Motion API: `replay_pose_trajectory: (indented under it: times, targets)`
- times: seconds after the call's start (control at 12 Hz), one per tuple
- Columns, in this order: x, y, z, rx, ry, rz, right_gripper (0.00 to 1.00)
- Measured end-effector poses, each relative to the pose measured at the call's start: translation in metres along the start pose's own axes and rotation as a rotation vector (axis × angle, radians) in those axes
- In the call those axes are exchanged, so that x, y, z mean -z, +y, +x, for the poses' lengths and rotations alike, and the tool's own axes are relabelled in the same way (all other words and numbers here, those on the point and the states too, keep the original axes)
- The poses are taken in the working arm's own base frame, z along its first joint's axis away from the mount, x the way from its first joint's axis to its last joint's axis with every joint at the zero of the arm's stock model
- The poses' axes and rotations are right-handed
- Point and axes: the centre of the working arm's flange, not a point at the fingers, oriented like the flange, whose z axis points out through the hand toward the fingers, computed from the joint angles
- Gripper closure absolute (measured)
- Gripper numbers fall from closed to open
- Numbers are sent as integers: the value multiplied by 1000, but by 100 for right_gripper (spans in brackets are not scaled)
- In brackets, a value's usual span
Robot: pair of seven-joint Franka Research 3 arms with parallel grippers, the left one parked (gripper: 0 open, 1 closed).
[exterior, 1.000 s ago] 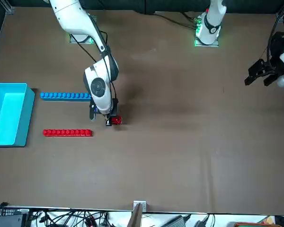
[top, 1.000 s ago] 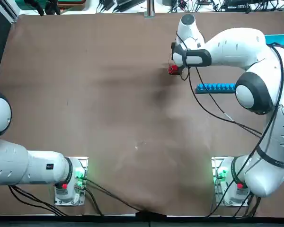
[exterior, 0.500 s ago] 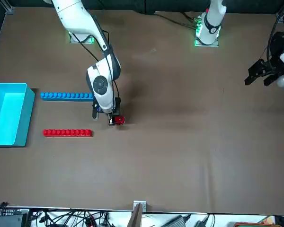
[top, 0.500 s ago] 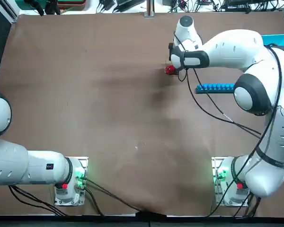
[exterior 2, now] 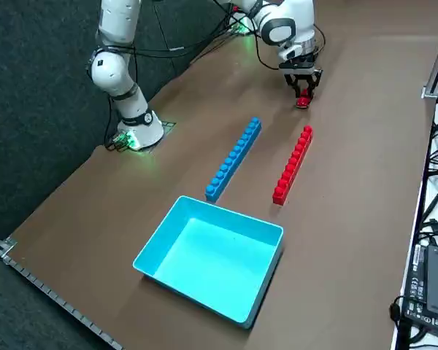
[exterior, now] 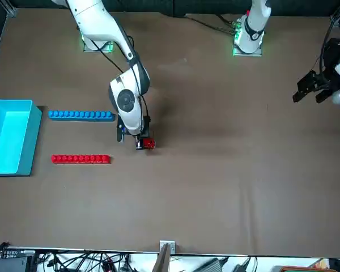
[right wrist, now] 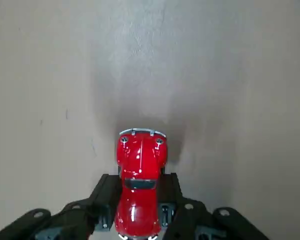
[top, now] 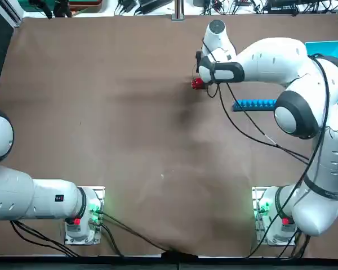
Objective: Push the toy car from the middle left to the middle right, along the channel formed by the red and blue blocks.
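The table [exterior: 232, 192] is covered by a smooth, brown, matt surface. One small toy car [right wrist: 141, 160], glossy red and rounded, is clamped between the two black jaws of the right gripper [right wrist: 140, 177], left of the channel [exterior 2: 263, 155]. Its long axis passes between the jaws, and its nose is pointed away from the wrist. Two straight, studded bars are counted, one blue [exterior 2: 233, 159] and one red [exterior 2: 293, 165], and one light-blue, rectangular open bin [exterior 2: 212, 255] beyond their right ends.
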Motion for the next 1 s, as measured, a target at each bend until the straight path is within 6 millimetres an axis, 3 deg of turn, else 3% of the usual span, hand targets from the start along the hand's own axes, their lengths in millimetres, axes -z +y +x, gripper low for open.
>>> replay_pose_trajectory:
  times: [1.0]
  targets:
    - [-2, 4, -46, -41, -72, 5, 57]
